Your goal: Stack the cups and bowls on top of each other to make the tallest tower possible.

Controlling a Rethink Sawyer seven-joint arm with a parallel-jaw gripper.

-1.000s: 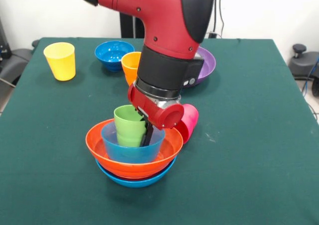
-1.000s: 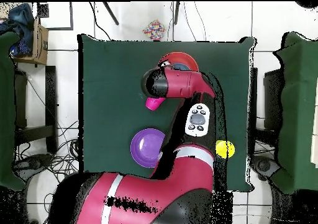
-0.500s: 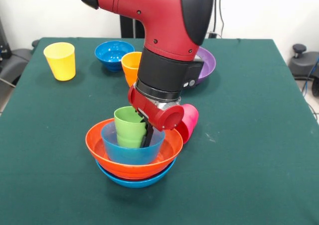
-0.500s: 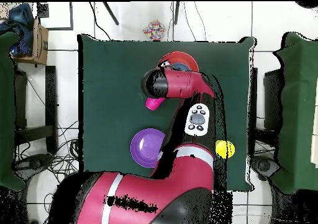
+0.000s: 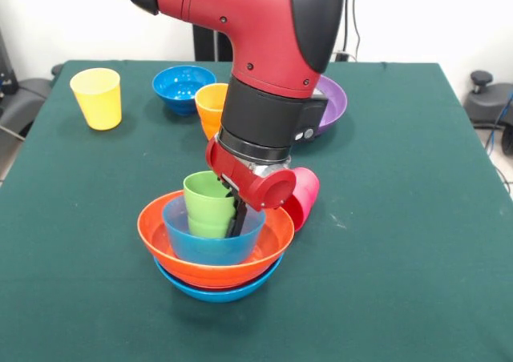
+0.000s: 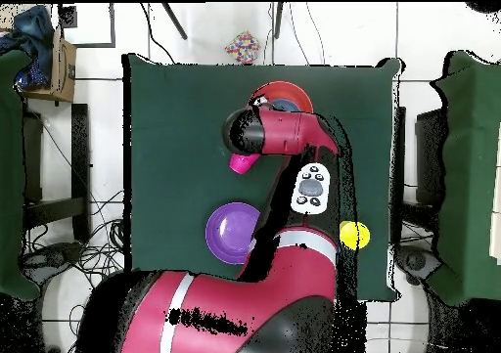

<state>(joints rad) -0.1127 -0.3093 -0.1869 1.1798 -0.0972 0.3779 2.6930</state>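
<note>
Tower (image 5: 215, 254): large light-blue bowl, large orange bowl, small light-blue bowl, green cup (image 5: 208, 203) upright on top. Over the last second I see nothing shift: my gripper (image 5: 235, 215) stays down beside the cup, whether clamped I cannot tell. I judge placement just finishing; yellow cup (image 5: 97, 98) waits well apart.

I see the glossy light-green plastic cup (image 5: 208, 204) upright in the nested bowl tower (image 5: 215, 254), touching my pincer (image 5: 234, 218); a magenta-pink cup (image 5: 302, 197) lies tipped just behind.

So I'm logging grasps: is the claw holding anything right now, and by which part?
It cannot be told. The claw reaches down beside the green cup inside the small light-blue bowl, but any hold is hidden.
</note>
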